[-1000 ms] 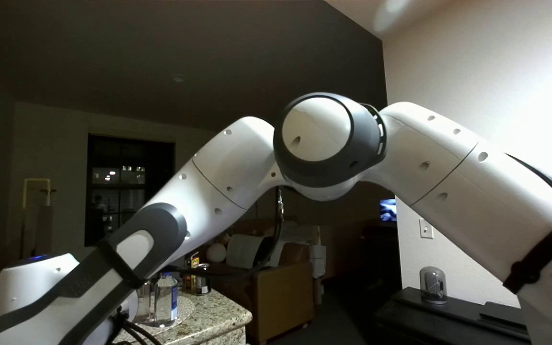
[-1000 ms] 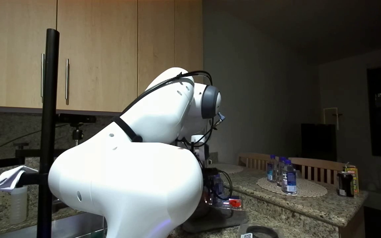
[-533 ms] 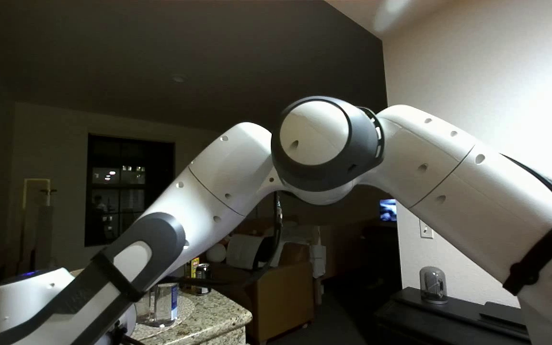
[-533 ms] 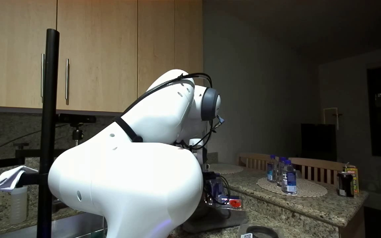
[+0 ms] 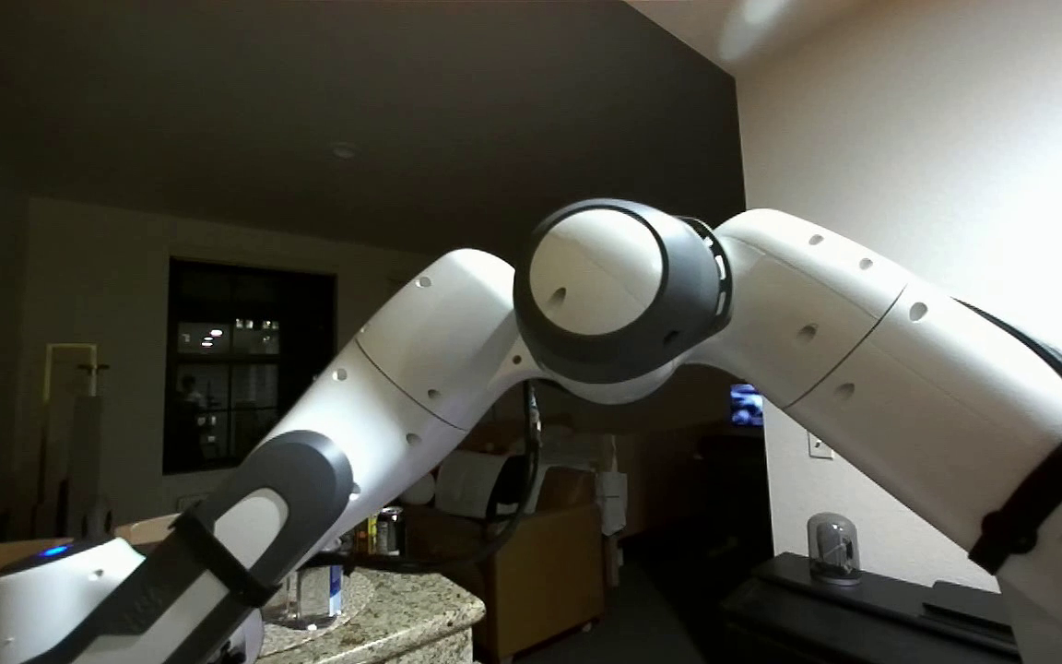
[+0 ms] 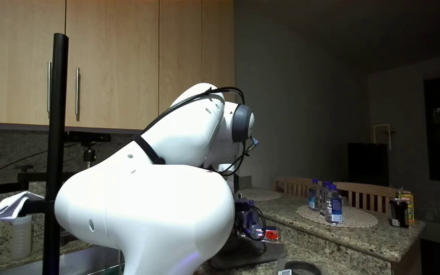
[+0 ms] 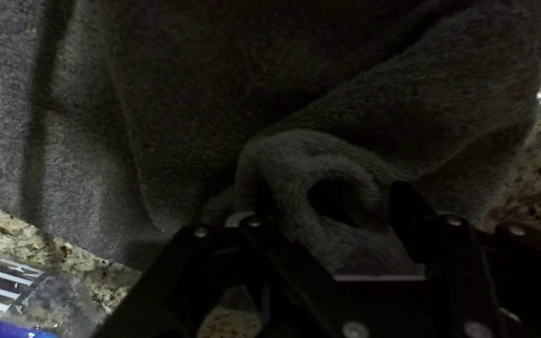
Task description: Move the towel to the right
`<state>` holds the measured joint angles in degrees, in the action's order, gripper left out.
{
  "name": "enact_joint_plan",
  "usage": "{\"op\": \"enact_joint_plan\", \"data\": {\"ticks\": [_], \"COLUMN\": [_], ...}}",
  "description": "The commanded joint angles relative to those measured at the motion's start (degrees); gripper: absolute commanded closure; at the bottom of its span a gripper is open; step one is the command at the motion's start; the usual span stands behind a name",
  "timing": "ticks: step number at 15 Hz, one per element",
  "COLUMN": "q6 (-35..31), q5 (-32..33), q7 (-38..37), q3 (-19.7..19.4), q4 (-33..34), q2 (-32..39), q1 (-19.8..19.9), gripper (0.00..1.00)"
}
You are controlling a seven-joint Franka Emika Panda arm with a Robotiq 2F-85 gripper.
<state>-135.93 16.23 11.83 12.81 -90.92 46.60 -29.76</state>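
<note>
Grey towel [image 7: 251, 103] partly between fingers [image 7: 409, 223]

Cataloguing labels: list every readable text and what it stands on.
"FIJI", apparently, turned, on clear plastic beside the towel.
Too small: print on the bottles, can and yellow box.
Too faint: lettering on the arm's dark band.
Cut off, unreadable: square code tag.

White arm [image 6: 147, 202], black cables [image 6: 210, 91]
</note>
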Motion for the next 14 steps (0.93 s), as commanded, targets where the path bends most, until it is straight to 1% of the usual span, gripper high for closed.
{"op": "enact_joint_plan", "data": {"ticks": [1,5,9,10,12,14], "q6": [-0.7,-0.1,1.6,2.6,4.3,4.9], "q5": [1.0,0.6,-0.8,-1.9,-3.5,-4.0], "q7": [-1.4,-1.1,0.7,1.7,2.0,0.6], "q3": [-0.1,0.2,1.8,2.8,4.2,4.3], "q4": [-0.2,-0.1,-0.2,0.2,0.4,0.7], "q2": [-0.2,-0.3,-0.5,-0.5,-1.0,-1.9], "q1": [-0.1,0.1,1.1,1.8,2.7,2.5], "gripper": [0.64,0.90,0.96,0.93,0.92,0.92]}}
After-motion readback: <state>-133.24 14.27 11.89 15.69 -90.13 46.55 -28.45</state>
